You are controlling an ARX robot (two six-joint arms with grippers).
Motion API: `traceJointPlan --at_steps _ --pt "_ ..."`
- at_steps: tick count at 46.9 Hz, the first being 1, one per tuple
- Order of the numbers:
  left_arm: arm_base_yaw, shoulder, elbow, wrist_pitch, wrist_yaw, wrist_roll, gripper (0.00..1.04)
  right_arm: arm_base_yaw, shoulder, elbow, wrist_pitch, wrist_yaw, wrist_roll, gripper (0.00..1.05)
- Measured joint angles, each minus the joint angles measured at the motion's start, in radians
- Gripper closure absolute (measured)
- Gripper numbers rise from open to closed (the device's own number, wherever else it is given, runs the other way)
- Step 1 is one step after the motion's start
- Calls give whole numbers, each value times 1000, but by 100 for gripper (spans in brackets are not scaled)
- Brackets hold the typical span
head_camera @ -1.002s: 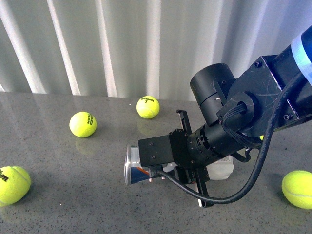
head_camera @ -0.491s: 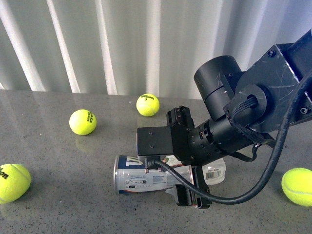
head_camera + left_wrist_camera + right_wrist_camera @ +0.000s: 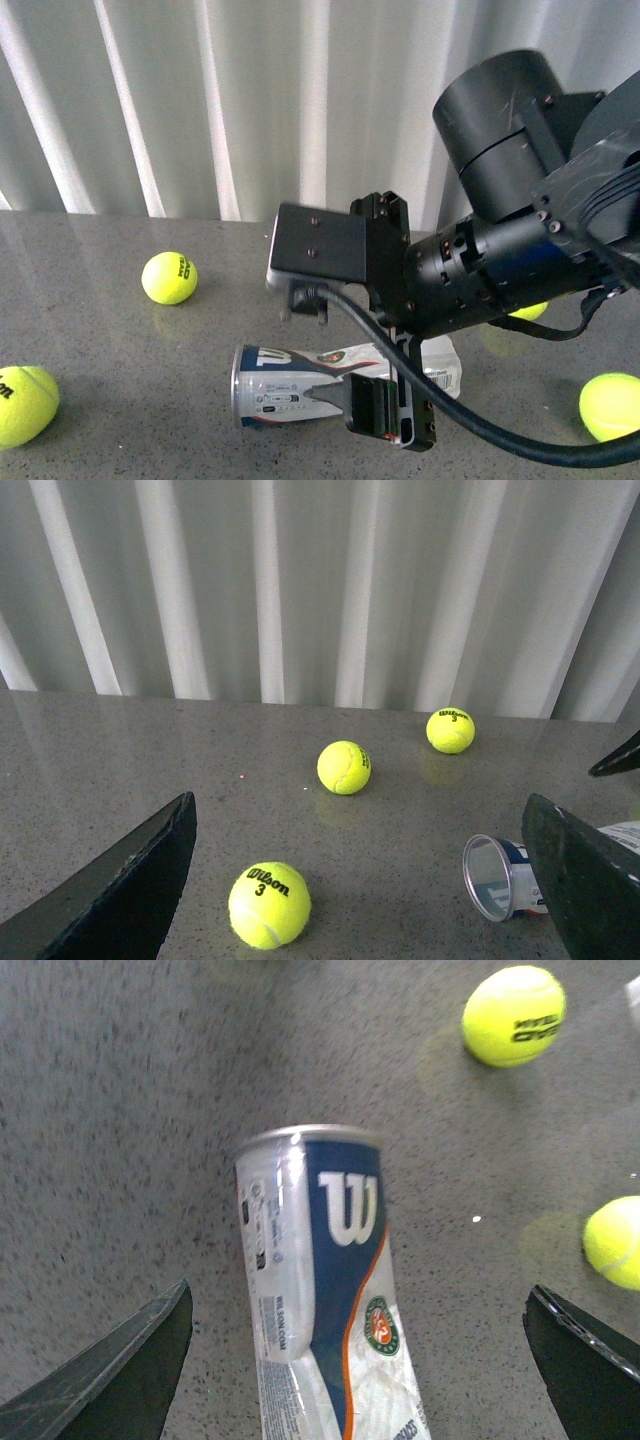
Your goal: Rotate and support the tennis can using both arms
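Note:
The tennis can (image 3: 300, 383) lies on its side on the grey table, silver rim to the left, white and blue label up. My right gripper (image 3: 386, 325) hovers open just above its right half, one finger (image 3: 384, 412) in front of the can. In the right wrist view the can (image 3: 320, 1280) lies between the spread fingers (image 3: 110, 1380), untouched. My left gripper (image 3: 355, 900) is open and empty. It is out of the front view. The can's open rim (image 3: 490, 877) shows near its one finger (image 3: 590, 880), apart from it.
Yellow-green tennis balls lie around: one at the back left (image 3: 169, 277), one at the left edge (image 3: 20, 403), one at the right (image 3: 610, 405), one partly hidden behind my right arm (image 3: 527, 311). A white pleated curtain (image 3: 200, 100) closes the table's far edge.
The can still lies crosswise. My right gripper has risen off it and now hides the far ball.

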Motion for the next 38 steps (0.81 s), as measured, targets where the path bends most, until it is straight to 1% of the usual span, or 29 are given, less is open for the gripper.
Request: traceJointPlan --at_steps 3,5,6,7,9,10,11,12,14,15,17,19,25,27,29,30,32,34,35,38 --pt "0 0 0 0 0 0 7 -4 -62 -26 61 -2 142 7" --pt "0 0 0 0 0 0 7 -9 -92 -40 113 19 225 7" --pt "0 0 0 0 0 0 7 -12 -112 -49 154 47 293 7" --pt "0 0 0 0 0 0 7 -14 -119 -52 172 54 308 7" --pt "0 0 0 0 0 0 7 -31 -156 -66 256 177 515 7" --pt "0 0 0 0 0 0 7 -39 -167 -69 269 230 588 7" --pt "0 0 0 0 0 0 7 -53 -186 -74 266 321 685 7" --pt "0 0 0 0 0 0 7 -67 -207 -90 264 420 820 7" --pt "0 0 0 0 0 0 7 -88 -247 -148 304 574 978 7" --pt "0 0 0 0 0 0 7 -99 -274 -193 342 682 1076 7" --pt "0 0 0 0 0 0 7 -113 -311 -252 373 795 1175 7" --pt "0 0 0 0 0 0 7 -119 -328 -272 378 829 1225 7" --pt "0 -1 0 0 1 0 7 -117 -338 -280 385 828 1287 7" --pt "0 0 0 0 0 0 7 -118 -330 -304 465 823 1266 11" --pt "0 0 0 0 0 0 7 -126 -327 -362 633 809 1217 17" --pt "0 -1 0 0 0 0 7 -127 -327 -379 672 804 1210 19" --pt "0 -1 0 0 -2 0 7 -136 -333 -443 807 787 1160 26" --pt "0 -1 0 0 -3 0 7 -151 -367 -529 943 761 1111 37" --pt "0 -1 0 0 -3 0 7 -158 -385 -554 970 755 1104 40" --pt "0 -1 0 0 -2 0 7 -196 -470 -642 1010 737 1078 56"
